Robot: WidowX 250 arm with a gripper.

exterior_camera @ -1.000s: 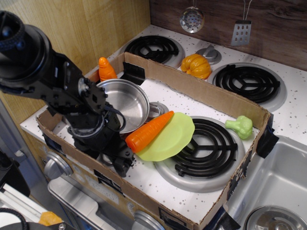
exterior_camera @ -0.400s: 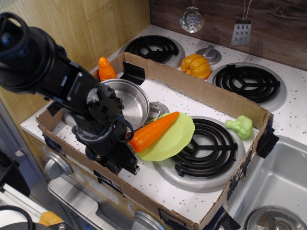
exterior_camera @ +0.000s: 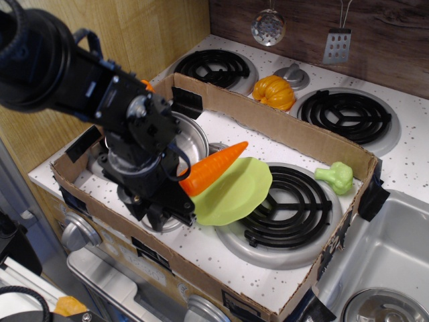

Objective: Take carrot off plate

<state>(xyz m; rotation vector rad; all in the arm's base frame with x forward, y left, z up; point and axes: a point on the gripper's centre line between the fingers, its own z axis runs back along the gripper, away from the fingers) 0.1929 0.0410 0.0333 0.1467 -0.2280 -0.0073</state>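
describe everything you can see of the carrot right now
The carrot is a long, tapered toy that looks like glossy orange plastic. Its thick end sits at the claw, where the dark arm hides any stem, and whether the claw is gripping it cannot be told. It is tilted, with the pointed tip raised toward the upper right. It lies over the left edge of the lime-green plate, which looks tipped up on its right side, just right of the steel pot.

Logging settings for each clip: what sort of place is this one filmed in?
Most likely a toy play kitchen: a speckled stovetop with coil burners, a sink at right, and plastic play food such as the carrot on a green plate and a pumpkin.
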